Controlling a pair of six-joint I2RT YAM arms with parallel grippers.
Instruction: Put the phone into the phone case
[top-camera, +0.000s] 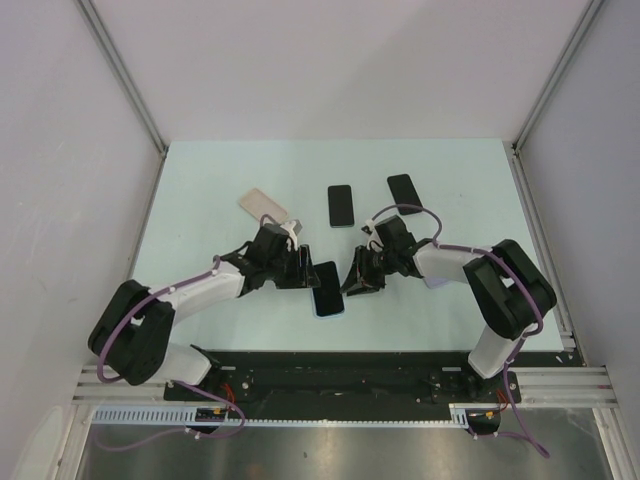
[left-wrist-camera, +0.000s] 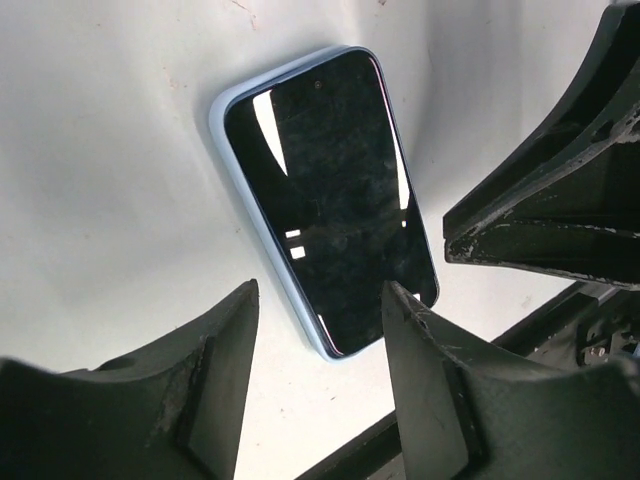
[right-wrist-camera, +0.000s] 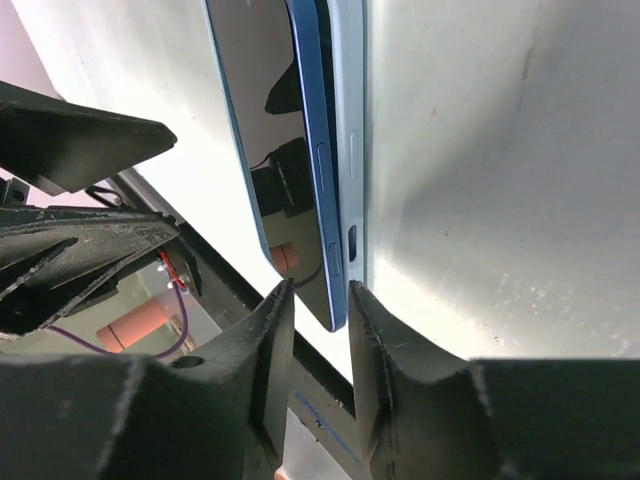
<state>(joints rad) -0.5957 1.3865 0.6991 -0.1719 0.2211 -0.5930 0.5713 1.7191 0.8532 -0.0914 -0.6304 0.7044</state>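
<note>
A phone (top-camera: 326, 287) with a dark screen lies face up in a light blue phone case (top-camera: 328, 314) on the table, between my two grippers. In the left wrist view the phone (left-wrist-camera: 330, 200) fills the case (left-wrist-camera: 218, 110), and my left gripper (left-wrist-camera: 320, 300) stands open just before its near end. My left gripper (top-camera: 308, 272) sits at the phone's left side. My right gripper (top-camera: 352, 280) is at the phone's right side. In the right wrist view its jaws (right-wrist-camera: 320, 295) stand slightly apart around the phone's corner. The phone's blue side (right-wrist-camera: 318, 150) shows beside the case wall (right-wrist-camera: 348, 100).
Two black phones (top-camera: 341, 205) (top-camera: 403, 188) and a beige case (top-camera: 263, 205) lie farther back on the pale green table (top-camera: 200, 190). White walls close in the sides. The black rail (top-camera: 330, 375) with the arm bases runs along the near edge.
</note>
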